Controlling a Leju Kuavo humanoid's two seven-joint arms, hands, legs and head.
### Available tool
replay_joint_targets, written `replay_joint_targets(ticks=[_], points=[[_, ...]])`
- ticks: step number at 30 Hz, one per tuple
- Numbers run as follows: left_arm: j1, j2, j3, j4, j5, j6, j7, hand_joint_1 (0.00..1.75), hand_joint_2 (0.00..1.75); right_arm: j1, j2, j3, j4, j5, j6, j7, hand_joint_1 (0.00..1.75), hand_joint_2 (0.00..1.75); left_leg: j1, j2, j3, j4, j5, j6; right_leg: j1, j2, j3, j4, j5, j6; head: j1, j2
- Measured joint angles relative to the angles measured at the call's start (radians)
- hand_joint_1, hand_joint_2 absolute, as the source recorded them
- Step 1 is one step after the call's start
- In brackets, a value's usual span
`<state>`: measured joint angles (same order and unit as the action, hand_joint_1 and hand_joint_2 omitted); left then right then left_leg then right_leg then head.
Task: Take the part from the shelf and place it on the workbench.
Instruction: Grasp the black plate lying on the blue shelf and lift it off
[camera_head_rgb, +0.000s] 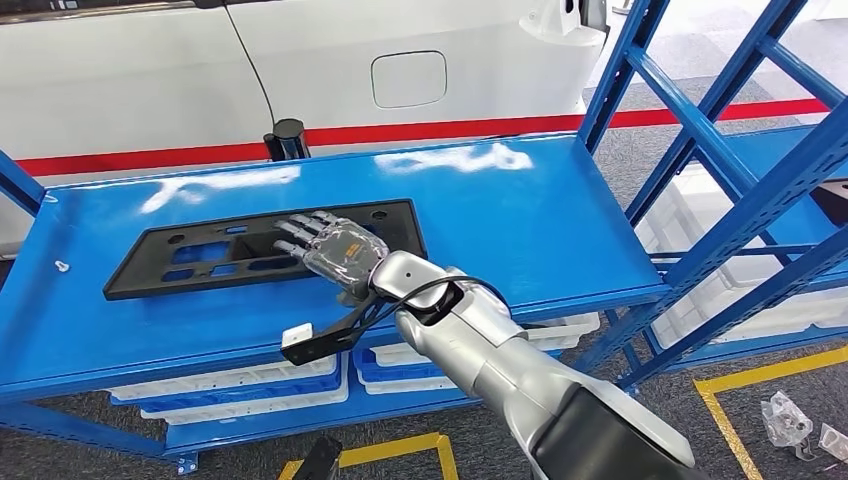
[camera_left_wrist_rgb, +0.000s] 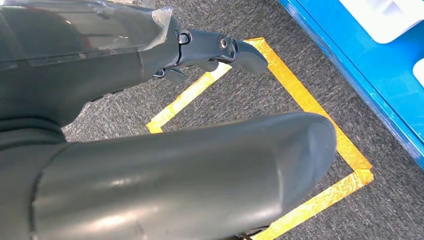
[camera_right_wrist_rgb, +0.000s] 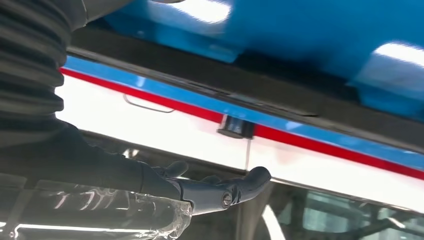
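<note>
- Across much of the head view, the blue shelf (camera_head_rgb: 560, 230) is seen as a wide, glossy deck on blue uprights, with light reflections along its back edge.
- A small white mark is seen near the left end of the deck, well apart from everything else.
- The part (camera_head_rgb: 200, 255), a long flat black panel with several cut-outs, is laid flat on the left half of the shelf deck, its long side running along the deck.
- The right hand (camera_head_rgb: 330, 250) is stretched out over the right end of the part, fingers extended and slightly apart, nothing pinched between them; whether the fingertips touch the panel cannot be told.
- In the right wrist view the right hand's fingers (camera_right_wrist_rgb: 247, 181) are shown extended, with the blue deck and the part's dark edge beside them.
- White bins (camera_head_rgb: 240, 385) are stored on the lower level beneath the deck.
- A white car body (camera_head_rgb: 300, 70) with a fuel flap is seen behind the shelf, with a red barrier belt in front of it.
- In the left wrist view the left hand (camera_left_wrist_rgb: 150, 100) is hung above grey carpet and a square of yellow floor tape (camera_left_wrist_rgb: 310, 105); its fingers are loosely bent, nothing is held.
- To the right, a second blue rack (camera_head_rgb: 740, 200) is seen, with white bins inside.
</note>
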<state>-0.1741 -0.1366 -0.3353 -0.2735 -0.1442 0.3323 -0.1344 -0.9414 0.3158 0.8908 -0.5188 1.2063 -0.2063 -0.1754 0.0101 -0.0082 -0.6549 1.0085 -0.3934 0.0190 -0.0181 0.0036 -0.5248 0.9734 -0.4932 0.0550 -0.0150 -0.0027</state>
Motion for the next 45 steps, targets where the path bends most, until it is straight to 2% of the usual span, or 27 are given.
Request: replay_joint_targets(ticks=[5, 14, 21, 24, 45], points=[[0.002, 0.000, 0.000, 0.000, -0.002, -0.001, 0.005, 0.00, 0.00, -0.036, -0.037, 0.001, 0.000, 0.009, -0.034, 0.042, 0.00, 1.75, 0.000, 0.000, 0.000, 0.000, 0.000, 0.000, 0.000, 0.000, -0.002, 0.000, 0.000, 0.000, 0.000, 0.000], [0.004, 0.000, 0.000, 0.000, -0.003, 0.000, 0.005, 0.00, 0.00, -0.052, -0.072, 0.001, 0.000, 0.027, -0.058, 0.062, 0.00, 1.75, 0.000, 0.000, 0.000, 0.000, 0.000, 0.000, 0.000, 0.000, 0.003, 0.000, 0.001, 0.000, 0.000, 0.000], [0.004, 0.000, 0.000, 0.000, -0.005, 0.010, 0.005, 0.00, 0.00, -0.052, -0.092, 0.002, 0.005, 0.100, -0.194, 0.144, 0.00, 1.75, 0.000, 0.000, 0.000, 0.000, 0.000, 0.000, 0.000, 0.000, 0.002, 0.000, 0.000, 0.000, 0.000, 0.000], [0.005, 0.000, 0.000, 0.000, -0.010, 0.013, 0.005, 0.00, 0.00, -0.051, -0.104, 0.001, 0.018, 0.108, -0.224, 0.156, 0.00, 1.75, 0.000, 0.000, 0.000, 0.000, 0.000, 0.000, 0.000, 0.000, 0.001, 0.000, 0.000, 0.000, 0.000, 0.000], [0.005, 0.000, 0.000, 0.000, -0.009, 0.014, 0.005, 0.00, 0.00, -0.010, -0.120, -0.014, 0.090, 0.083, -0.188, 0.115, 0.00, 1.75, 0.000, 0.000, 0.000, 0.000, 0.000, 0.000, 0.000, 0.000, 0.003, 0.000, 0.000, 0.000, 0.000, 0.000]])
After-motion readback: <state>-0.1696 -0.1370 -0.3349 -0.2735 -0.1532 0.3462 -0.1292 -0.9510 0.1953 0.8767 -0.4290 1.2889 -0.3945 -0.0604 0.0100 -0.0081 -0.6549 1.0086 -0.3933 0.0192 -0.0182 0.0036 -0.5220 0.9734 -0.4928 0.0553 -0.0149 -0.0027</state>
